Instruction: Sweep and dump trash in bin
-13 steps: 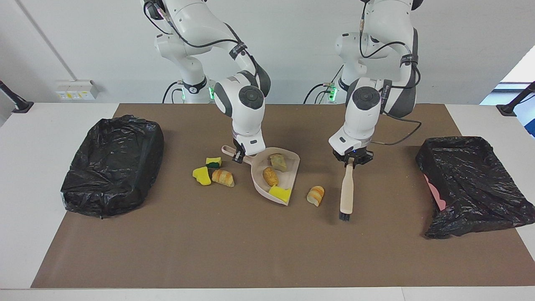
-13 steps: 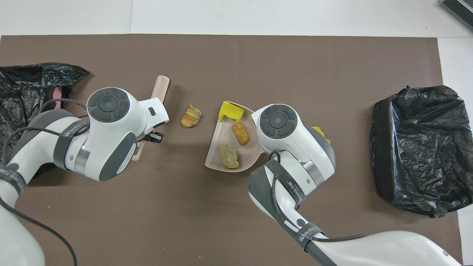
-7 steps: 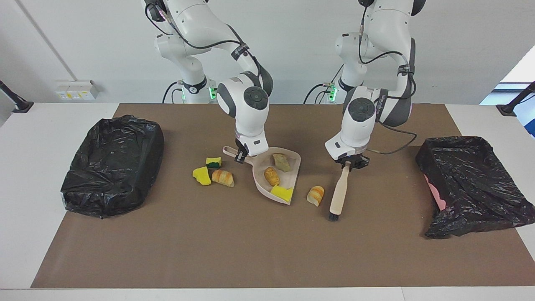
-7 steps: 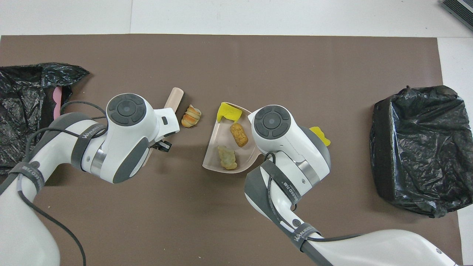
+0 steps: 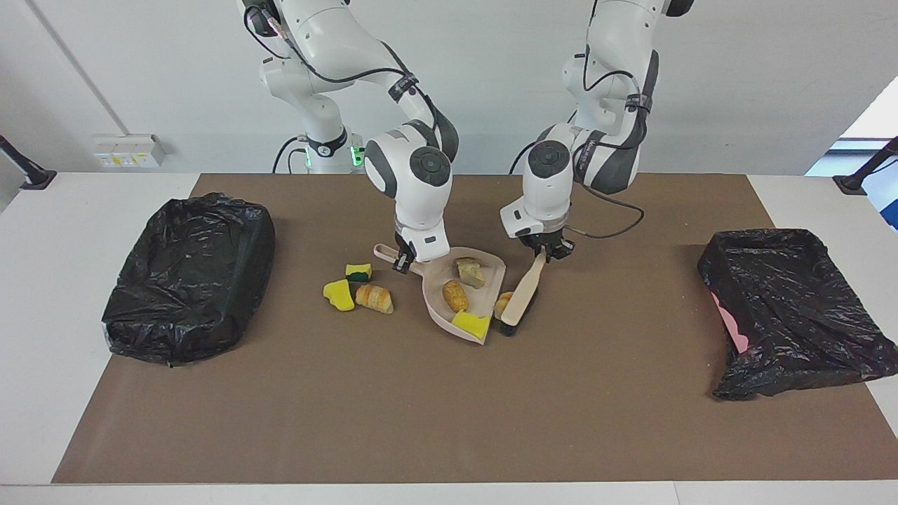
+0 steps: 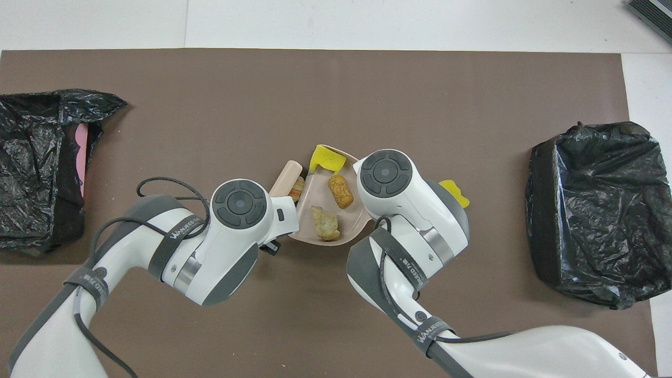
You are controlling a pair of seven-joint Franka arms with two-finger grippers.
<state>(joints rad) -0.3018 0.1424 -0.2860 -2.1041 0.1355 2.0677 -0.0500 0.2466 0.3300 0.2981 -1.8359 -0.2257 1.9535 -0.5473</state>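
Note:
My right gripper (image 5: 401, 262) is shut on the handle of the beige dustpan (image 5: 484, 270), which rests on the brown mat. In the pan lie a pale beige wad (image 5: 468, 272), a brown pastry (image 5: 454, 295) and a yellow sponge chunk (image 5: 471, 324). My left gripper (image 5: 551, 252) is shut on the beige brush (image 5: 523, 293). Its black bristles press a striped pastry (image 5: 502, 303) against the pan's open edge. Beside the pan, toward the right arm's end, lie a green-sided sponge (image 5: 358, 271), a yellow sponge (image 5: 339, 294) and a croissant piece (image 5: 374, 298).
A bin lined with a black bag (image 5: 189, 277) stands at the right arm's end of the mat. Another black-bagged bin (image 5: 786, 308) with a pink edge showing stands at the left arm's end. In the overhead view both wrists cover the grippers.
My left arm has swept the brush sideways toward the dustpan, pushing the striped pastry up to the pan's open edge. The right gripper and pan have stayed nearly still.

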